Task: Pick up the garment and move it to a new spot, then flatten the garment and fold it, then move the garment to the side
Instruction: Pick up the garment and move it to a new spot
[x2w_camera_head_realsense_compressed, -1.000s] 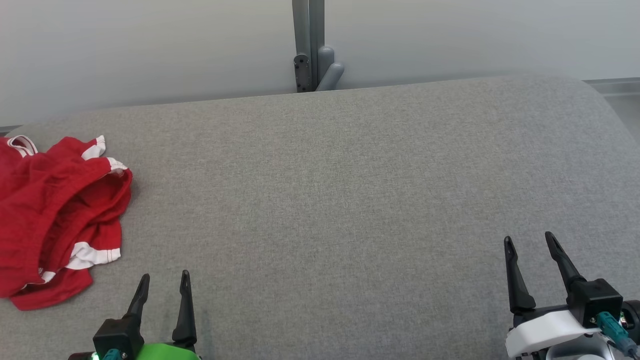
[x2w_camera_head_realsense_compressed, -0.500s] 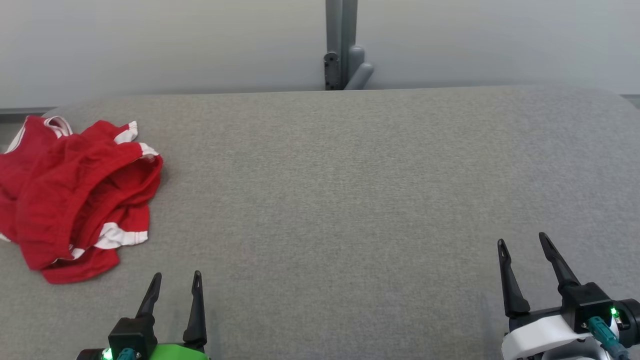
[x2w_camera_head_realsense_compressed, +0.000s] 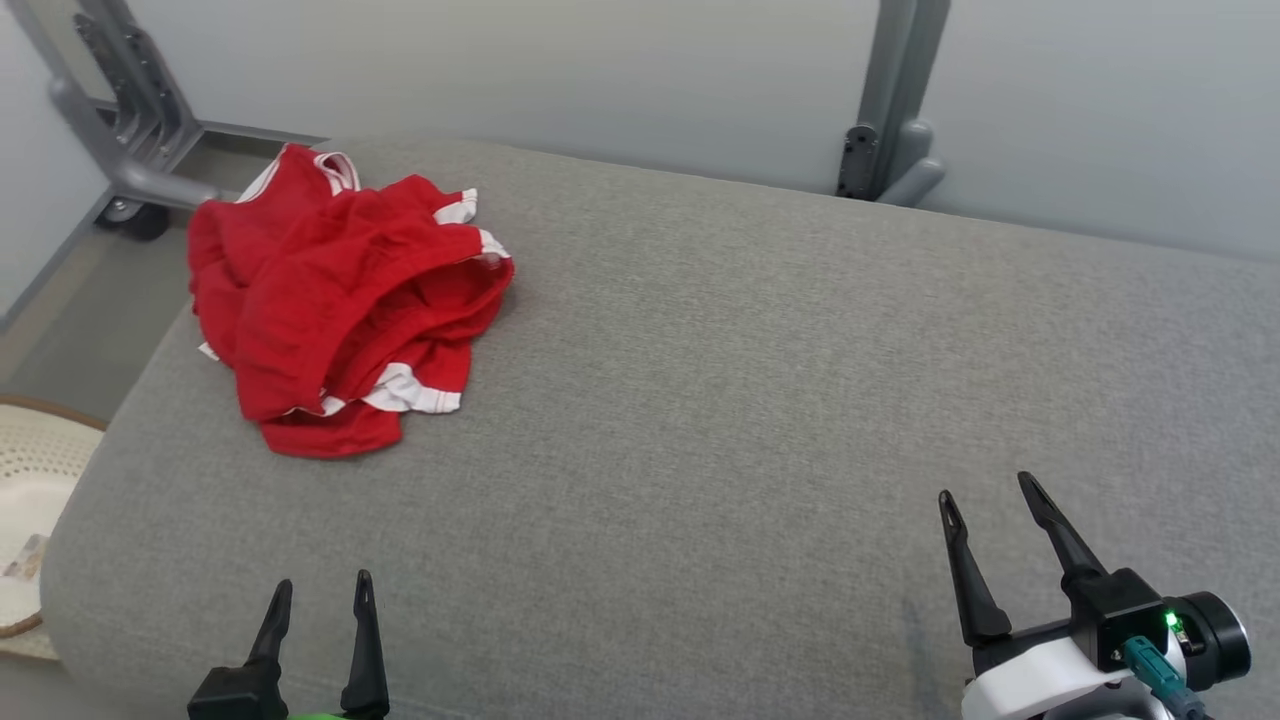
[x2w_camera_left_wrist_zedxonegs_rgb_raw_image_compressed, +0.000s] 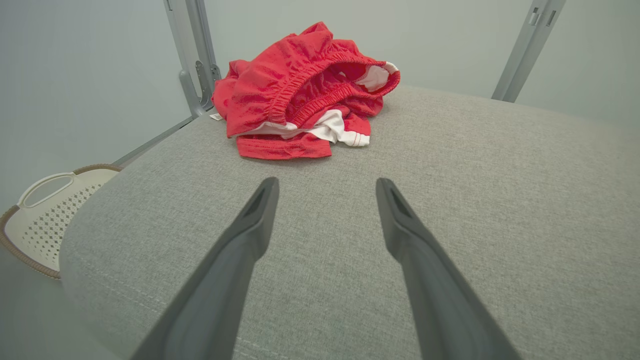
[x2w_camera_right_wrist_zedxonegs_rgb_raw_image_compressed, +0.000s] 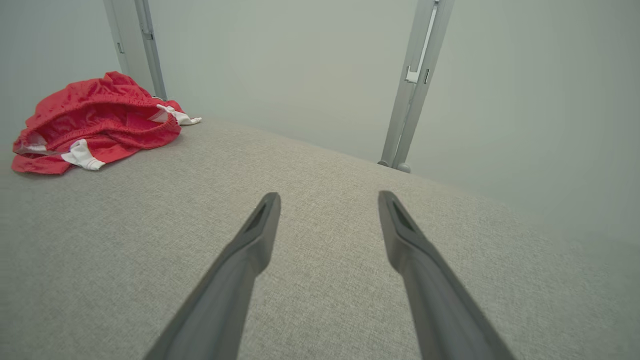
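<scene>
— Grey padded table (x2w_camera_head_realsense_compressed: 760, 380) before a pale wall: your red shorts (x2w_camera_head_realsense_compressed: 330, 290) lie crumpled at its 10 o'clock corner, close to the far left edge. Both your grippers sit low and empty, well apart from the cloth. The left gripper (x2w_camera_head_realsense_compressed: 323, 581) is at 7 o'clock and the right gripper (x2w_camera_head_realsense_compressed: 985, 488) at 5 o'clock, each with its fingers spread wide.

— How will it handle?

— Judging by the mesh weave and the gathered elastic waistband (x2w_camera_left_wrist_zedxonegs_rgb_raw_image_compressed: 285, 92), it is light, limp and not fragile. Expect it to sag and trail from any single pinch, and the thin layers may slide apart. Take the waistband, I'd say: it is the thickest ridge, and it faces you on the heap's near side. The white-trimmed leg hem (x2w_camera_head_realsense_compressed: 415, 398), at the heap's 5 o'clock, looks like your second hold for spreading.

— And the count?

— One pair of shorts and two grippers. One pale perforated basket (x2w_camera_head_realsense_compressed: 45, 440) sits on the floor off the 8 o'clock edge. Two grey metal uprights (x2w_camera_head_realsense_compressed: 895, 90) stand behind, at 11 and 1 o'clock.
</scene>
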